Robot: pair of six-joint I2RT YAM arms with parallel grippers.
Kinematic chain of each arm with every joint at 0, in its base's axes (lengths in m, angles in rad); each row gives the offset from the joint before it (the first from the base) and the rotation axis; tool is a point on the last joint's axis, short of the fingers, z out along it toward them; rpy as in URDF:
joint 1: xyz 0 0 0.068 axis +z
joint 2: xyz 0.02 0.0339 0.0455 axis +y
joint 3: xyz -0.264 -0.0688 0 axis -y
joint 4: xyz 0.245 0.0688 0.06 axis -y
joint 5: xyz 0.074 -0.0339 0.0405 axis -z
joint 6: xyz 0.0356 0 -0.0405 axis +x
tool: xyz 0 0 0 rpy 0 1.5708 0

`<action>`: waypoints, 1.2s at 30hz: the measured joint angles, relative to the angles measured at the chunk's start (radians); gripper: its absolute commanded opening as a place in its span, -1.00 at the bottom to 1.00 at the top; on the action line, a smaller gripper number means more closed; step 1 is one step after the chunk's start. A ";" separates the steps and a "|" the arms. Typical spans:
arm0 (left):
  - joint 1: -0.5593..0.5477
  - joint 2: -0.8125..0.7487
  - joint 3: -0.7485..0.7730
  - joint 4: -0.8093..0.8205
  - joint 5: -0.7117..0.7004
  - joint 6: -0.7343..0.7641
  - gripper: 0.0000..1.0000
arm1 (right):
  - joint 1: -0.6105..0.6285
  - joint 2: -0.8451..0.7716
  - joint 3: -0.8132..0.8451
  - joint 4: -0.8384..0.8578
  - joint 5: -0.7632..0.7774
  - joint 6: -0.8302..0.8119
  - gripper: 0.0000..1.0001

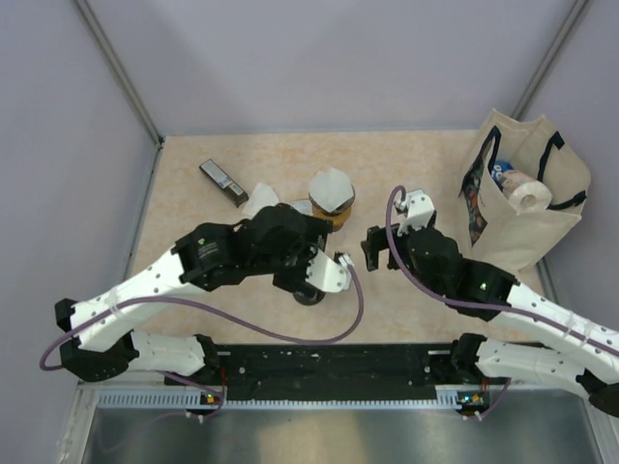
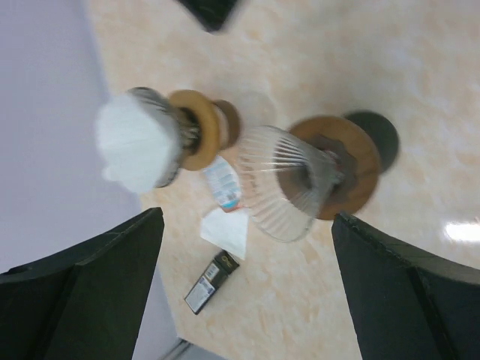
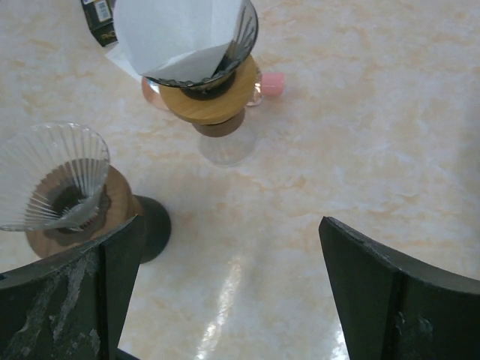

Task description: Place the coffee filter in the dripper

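Left gripper: jaws spread wide, nothing held. Ribbed clear-glass dripper at frame centre between fingers, untouched, empty. Right gripper: likewise spread wide, nothing gripped. White paper coffee filter seated in dark glass dripper on round wooden collar, top centre of right wrist view. Glossy beige marbled table. Pale lilac walls.
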 measured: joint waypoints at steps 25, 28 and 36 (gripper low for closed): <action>0.309 -0.323 -0.423 0.404 -0.422 -1.727 0.57 | 0.000 0.339 0.135 0.100 -0.218 0.285 0.55; 0.340 -0.312 -0.430 0.396 -0.327 -1.762 0.33 | 0.000 0.360 0.145 0.115 -0.220 0.298 0.47; 0.361 -0.213 -0.468 0.415 -0.097 -1.809 0.03 | 0.000 0.387 0.153 0.135 -0.249 0.328 0.28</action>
